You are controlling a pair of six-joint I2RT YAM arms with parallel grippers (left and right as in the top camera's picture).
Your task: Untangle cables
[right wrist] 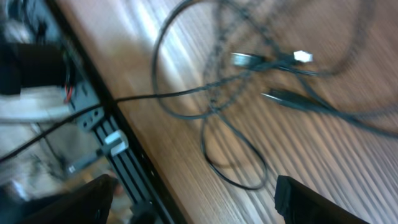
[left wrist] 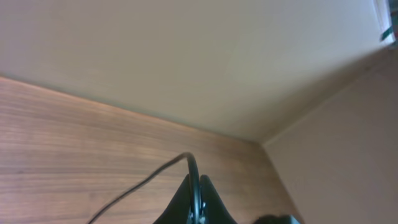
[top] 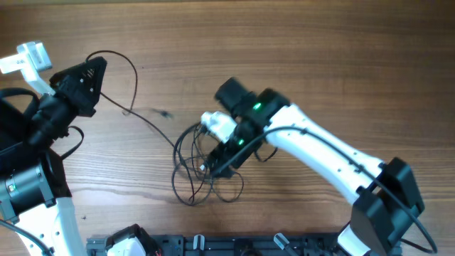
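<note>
A tangle of thin black cables [top: 202,171] lies on the wooden table near its front middle. One black cable [top: 135,107] runs from the tangle up and left to my left gripper [top: 96,69], which is shut on it; in the left wrist view the cable [left wrist: 194,180] is pinched between the two fingers. My right gripper [top: 222,162] is open and hovers over the tangle. The right wrist view shows the cable loops [right wrist: 211,112] and plug ends [right wrist: 303,56] below, with my open fingers [right wrist: 196,196] empty.
A black rail [top: 213,245] runs along the table's front edge; it also shows in the right wrist view [right wrist: 118,155]. The dark plug end of the held cable hangs in the air up and left of the tangle. A beige wall [left wrist: 186,56] is behind the table.
</note>
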